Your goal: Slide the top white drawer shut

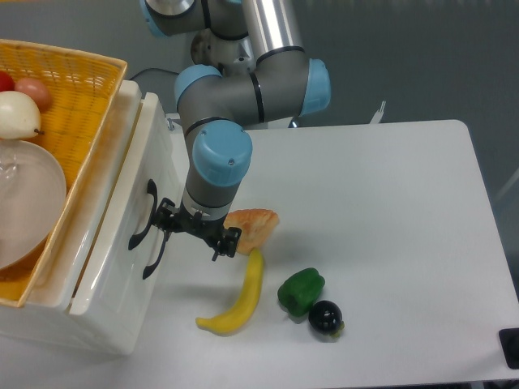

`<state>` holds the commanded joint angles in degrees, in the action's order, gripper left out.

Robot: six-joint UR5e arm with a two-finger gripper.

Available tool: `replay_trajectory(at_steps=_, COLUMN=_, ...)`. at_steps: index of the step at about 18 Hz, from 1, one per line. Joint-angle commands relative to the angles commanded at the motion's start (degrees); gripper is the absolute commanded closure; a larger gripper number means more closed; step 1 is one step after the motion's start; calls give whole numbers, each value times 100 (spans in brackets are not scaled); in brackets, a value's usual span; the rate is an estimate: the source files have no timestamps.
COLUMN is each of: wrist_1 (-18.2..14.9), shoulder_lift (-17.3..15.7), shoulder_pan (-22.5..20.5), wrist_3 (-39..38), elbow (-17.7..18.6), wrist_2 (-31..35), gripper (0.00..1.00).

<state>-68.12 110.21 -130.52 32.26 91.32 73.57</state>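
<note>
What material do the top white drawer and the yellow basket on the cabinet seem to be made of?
The top white drawer looks like glossy moulded plastic: smooth white front, soft highlights, rounded edges. Its handle seems black plastic, though metal is possible. The yellow basket looks like woven wicker or a plastic imitation: a regular criss-cross weave shows on its wall.

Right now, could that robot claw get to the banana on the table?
Probably yes. The gripper sits by the drawer front, close above the banana, with bare table between them. The orange food piece lies off to the side, not in the way.
</note>
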Motion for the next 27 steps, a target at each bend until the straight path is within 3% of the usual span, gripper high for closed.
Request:
replay_trajectory(at_steps=7, wrist_1=9, shoulder_lift=9, shoulder_pan=18, wrist_3=9, elbow=-61, wrist_2=-97, gripper=0)
replay_trajectory(at_steps=12, wrist_1=17, shoulder_lift=70, shoulder_pan=-395, wrist_3=192, elbow=-316, wrist_2=-88, gripper=0)
replay_trajectory(at_steps=19, wrist_1=-26, shoulder_lift=-9, shoulder_pan=-913, wrist_3=1809, elbow=-141, wrist_2=-18, gripper=0)
replay_trajectory(at_steps=22, wrist_1=-420, shoulder_lift=-236, shoulder_pan=-1150, wrist_3=2222, elbow=-97, wrist_2=166, gripper=0)
replay_trajectory(at_steps=27, wrist_1=-896, shoulder_lift=-606, shoulder_pan=-1766, wrist_3=3951, elbow=-53, wrist_2=798, gripper=0)
